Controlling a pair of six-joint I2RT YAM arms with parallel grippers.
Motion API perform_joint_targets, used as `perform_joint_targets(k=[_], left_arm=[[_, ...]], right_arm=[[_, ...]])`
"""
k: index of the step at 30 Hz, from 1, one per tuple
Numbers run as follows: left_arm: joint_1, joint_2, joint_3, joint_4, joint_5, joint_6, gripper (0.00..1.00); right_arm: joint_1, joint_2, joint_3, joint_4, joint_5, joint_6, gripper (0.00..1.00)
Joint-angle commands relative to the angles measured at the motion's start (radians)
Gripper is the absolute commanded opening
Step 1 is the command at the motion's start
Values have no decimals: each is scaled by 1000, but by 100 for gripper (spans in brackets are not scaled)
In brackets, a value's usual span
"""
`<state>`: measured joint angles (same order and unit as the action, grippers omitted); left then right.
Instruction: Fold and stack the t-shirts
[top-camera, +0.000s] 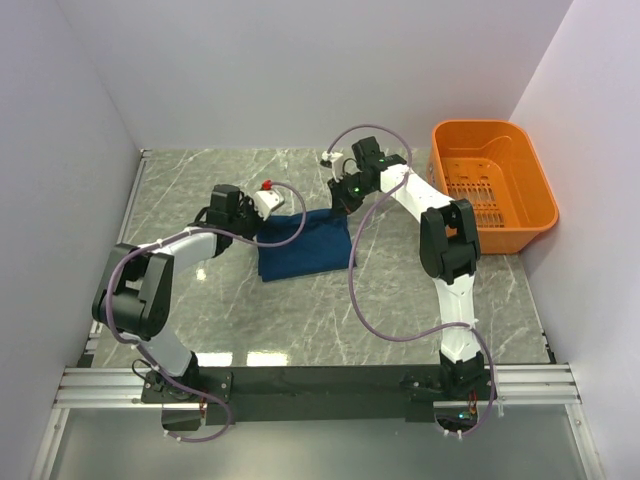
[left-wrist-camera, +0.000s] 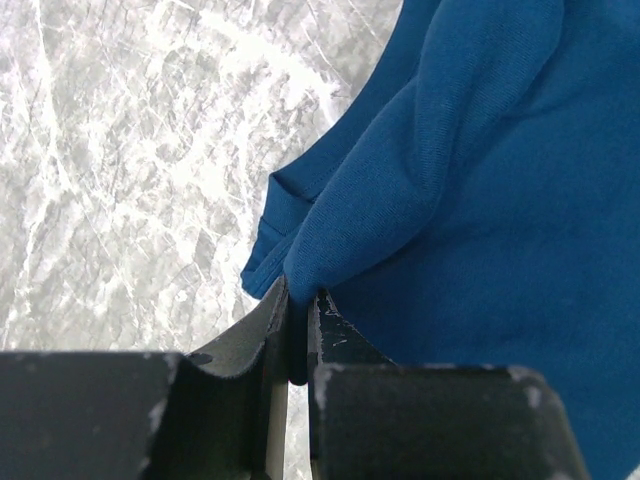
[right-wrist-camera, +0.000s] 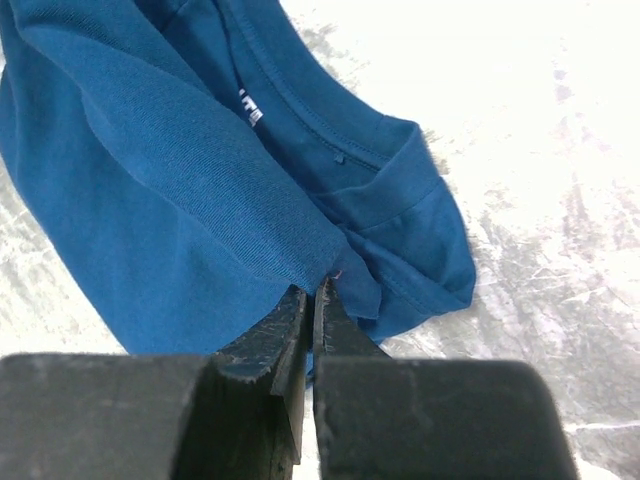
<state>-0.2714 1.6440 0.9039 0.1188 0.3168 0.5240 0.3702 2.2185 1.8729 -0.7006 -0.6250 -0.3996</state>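
Observation:
One dark teal-blue t-shirt (top-camera: 305, 250) lies partly folded in the middle of the marble table (top-camera: 300, 320). My left gripper (top-camera: 283, 222) is at its upper left edge. In the left wrist view that gripper (left-wrist-camera: 298, 300) is shut on a raised fold of the blue cloth (left-wrist-camera: 480, 200). My right gripper (top-camera: 342, 208) is at the shirt's upper right corner. The right wrist view shows it (right-wrist-camera: 313, 292) shut on a ribbed edge of the t-shirt (right-wrist-camera: 150, 200), with the collar and its label just beyond. The chest print is hidden.
An orange plastic basket (top-camera: 515, 238) stands at the back right against the wall. Pale walls close in the table on the left, back and right.

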Motion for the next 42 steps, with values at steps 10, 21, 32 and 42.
perform_joint_targets(k=[10, 21, 32, 42], left_arm=[[5, 51, 236, -8, -232, -268, 85], [6, -15, 376, -292, -230, -583, 88], [1, 118, 313, -232, 104, -866, 59], [8, 284, 351, -242, 21, -903, 45]], right_arm=[[-4, -48, 49, 234, 322, 306, 62], [-2, -68, 114, -45, -120, 15, 28], [19, 53, 146, 3, 80, 287, 18], [30, 145, 212, -8, 289, 431, 15]])
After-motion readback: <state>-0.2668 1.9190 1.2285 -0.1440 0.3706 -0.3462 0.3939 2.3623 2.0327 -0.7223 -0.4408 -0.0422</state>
